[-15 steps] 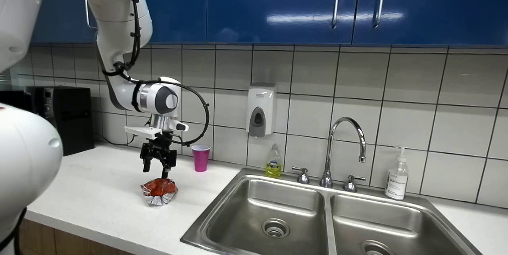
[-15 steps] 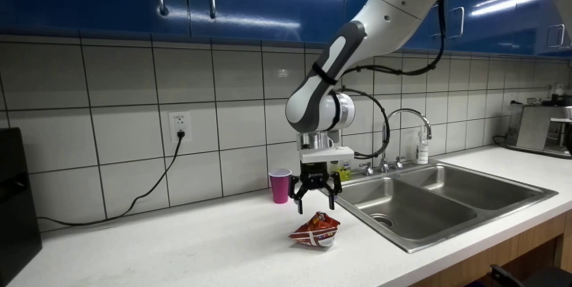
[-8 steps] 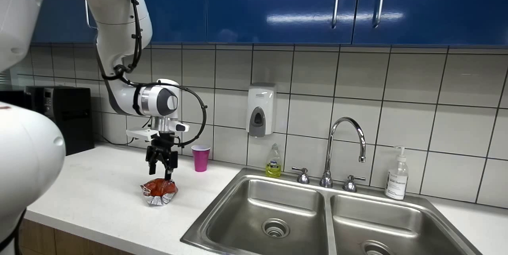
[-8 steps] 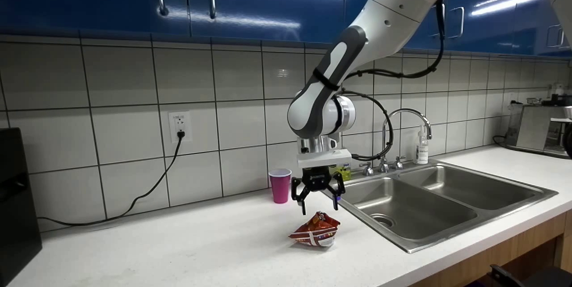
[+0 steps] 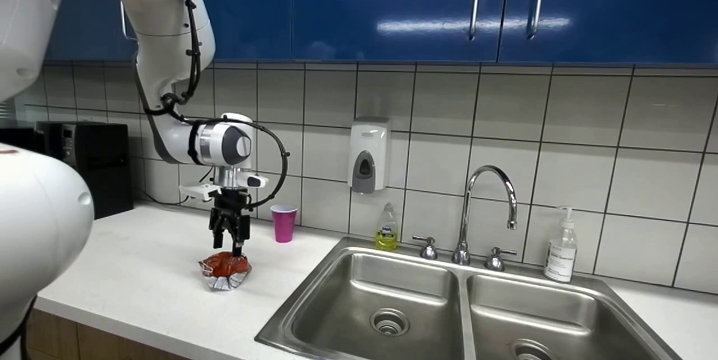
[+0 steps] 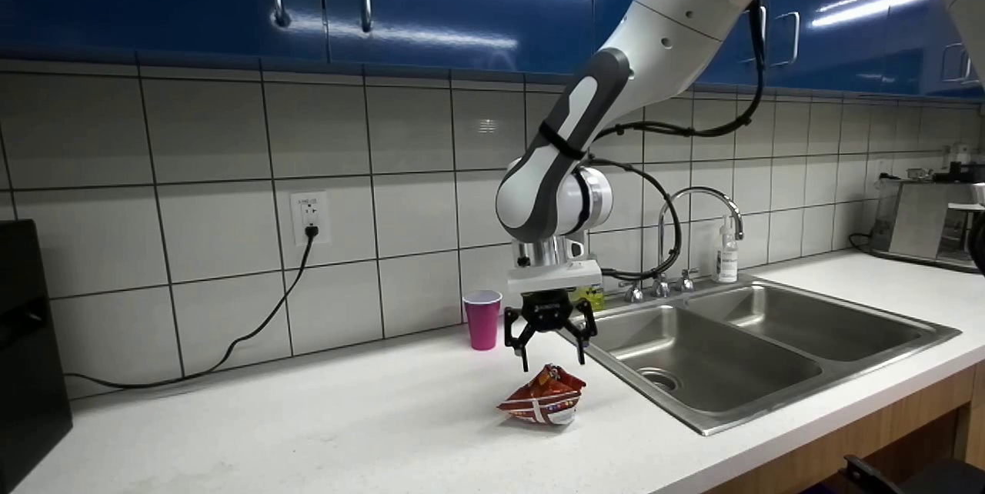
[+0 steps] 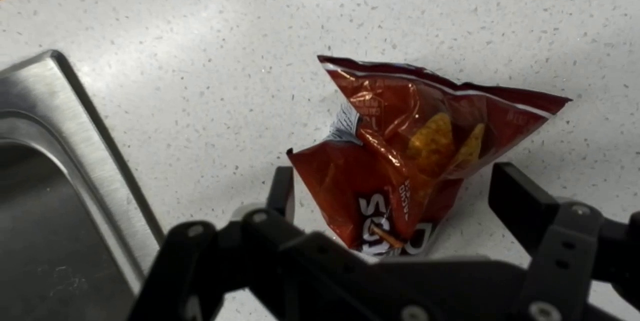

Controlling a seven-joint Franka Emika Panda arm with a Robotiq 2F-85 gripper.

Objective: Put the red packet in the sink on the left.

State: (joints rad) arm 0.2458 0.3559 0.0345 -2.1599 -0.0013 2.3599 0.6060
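Note:
The red packet (image 5: 224, 271) is a crumpled chip bag, red with a silver part, lying on the white counter left of the sink. It also shows in an exterior view (image 6: 543, 403) and in the wrist view (image 7: 410, 136). My gripper (image 5: 227, 248) points down over the packet in both exterior views (image 6: 554, 363). Its fingers are wide apart with nothing held. In the wrist view the gripper (image 7: 392, 186) has the bag's lower part showing between its fingers, with gaps on both sides. The double steel sink's left basin (image 5: 331, 309) (image 6: 692, 375) holds nothing visible.
A pink cup (image 5: 284, 225) stands behind the gripper near the tiled wall. A dish soap bottle (image 5: 386, 231), the tall faucet (image 5: 464, 220) and a pump bottle (image 5: 561, 252) stand along the sink's back. A black machine (image 5: 101, 164) is at the counter's far left. The sink's rim shows in the wrist view (image 7: 75, 96).
My gripper has moved slightly down and toward the sink, with a slight turn, and is now closer over the packet. The packet has not moved. The fingers remain open.

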